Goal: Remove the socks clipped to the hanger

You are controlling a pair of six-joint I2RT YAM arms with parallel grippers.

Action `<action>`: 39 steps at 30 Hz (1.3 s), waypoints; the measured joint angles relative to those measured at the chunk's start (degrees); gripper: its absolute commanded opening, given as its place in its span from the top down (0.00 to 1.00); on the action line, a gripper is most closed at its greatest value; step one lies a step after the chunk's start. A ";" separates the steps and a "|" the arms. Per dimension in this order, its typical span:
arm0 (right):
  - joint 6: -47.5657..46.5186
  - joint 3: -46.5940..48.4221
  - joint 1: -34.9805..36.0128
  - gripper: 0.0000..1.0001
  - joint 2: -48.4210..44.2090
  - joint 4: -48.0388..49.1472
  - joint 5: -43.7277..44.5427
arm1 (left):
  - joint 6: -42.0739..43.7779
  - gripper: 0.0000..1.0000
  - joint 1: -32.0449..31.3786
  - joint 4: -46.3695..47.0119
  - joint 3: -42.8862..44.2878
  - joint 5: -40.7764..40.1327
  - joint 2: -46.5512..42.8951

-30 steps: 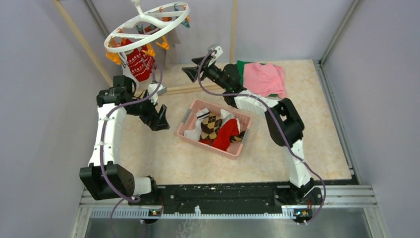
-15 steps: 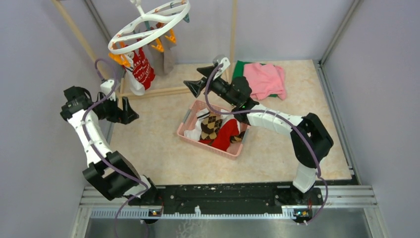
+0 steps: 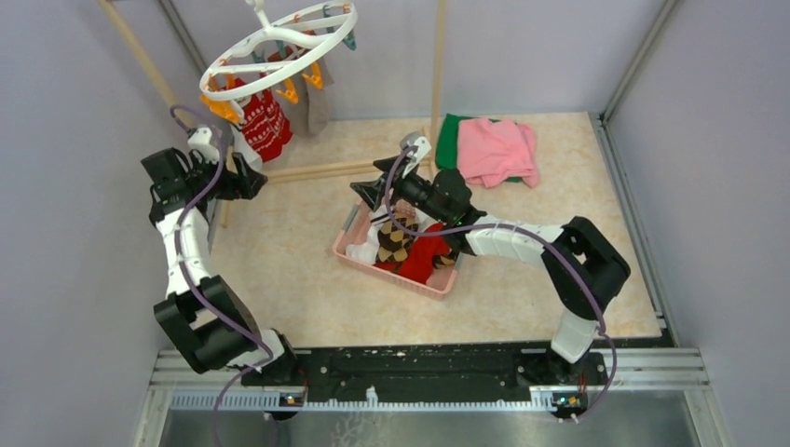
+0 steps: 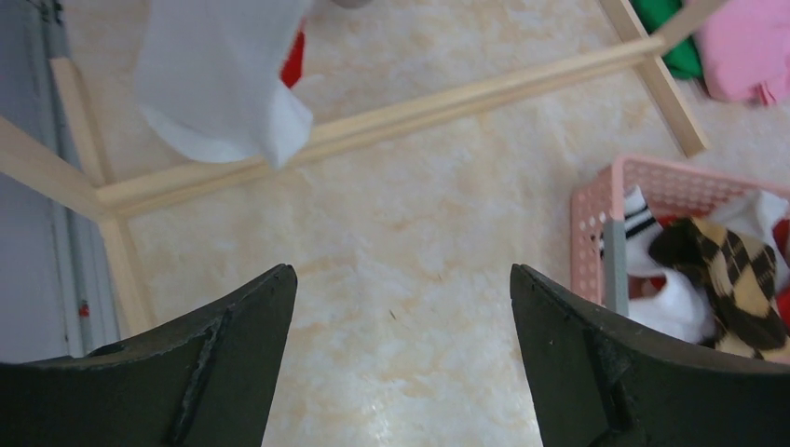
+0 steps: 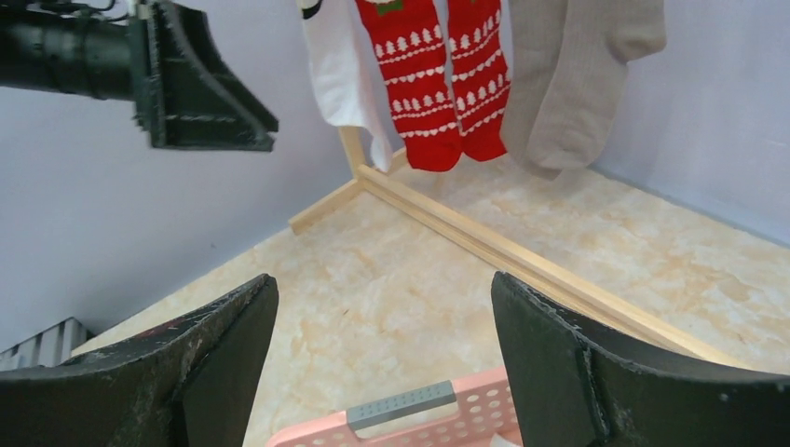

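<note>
A white ring hanger [image 3: 279, 45] with orange and teal clips hangs above and just beyond the left gripper [image 3: 251, 182]. Clipped to it side by side are a white sock [image 5: 337, 74], a pair of red socks [image 5: 438, 84] with white patterning, and a pair of grey socks [image 5: 570, 84]. The left gripper's fingers are spread wide apart and hold nothing. The white sock's toe dangles ahead of it, toward its left finger, without touching. The right gripper [image 5: 382, 279] is also wide apart and holds nothing. It faces the hanging socks from well away, with the left gripper ahead of it on its left. Directly beneath the right gripper sits a pink basket [image 3: 438, 285] holding a brown argyle sock [image 3: 399, 233] among red and white ones. A wooden frame [image 4: 419, 107] lies on the table between the grippers and the hanging socks. A pink cloth [image 3: 498, 147] lies over a green cloth [image 3: 454, 138] off to the right gripper's right side.
</note>
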 measured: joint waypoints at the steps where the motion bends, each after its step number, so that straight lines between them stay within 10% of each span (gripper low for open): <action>1: 0.24 -0.63 0.04 0.17 -0.35 0.42 -0.02 | -1.86 0.11 -0.28 2.69 -0.39 -1.03 0.28; 16: 3.63 -6.08 1.11 0.28 -4.66 6.21 -0.26 | -14.75 0.38 -9.22 37.44 -8.00 -12.70 7.74; 24: 4.87 -6.45 1.11 0.41 -5.03 7.13 -0.24 | -14.99 1.00 -10.67 44.30 -9.53 -17.99 7.76; 37: 4.24 -6.16 1.11 0.36 -5.07 3.67 2.84 | -12.79 1.00 -14.21 34.16 -11.41 -12.55 0.94; 39: 3.39 -4.92 0.81 0.36 -5.07 -0.70 5.95 | -12.24 0.81 -14.67 30.29 -11.85 -11.76 -2.08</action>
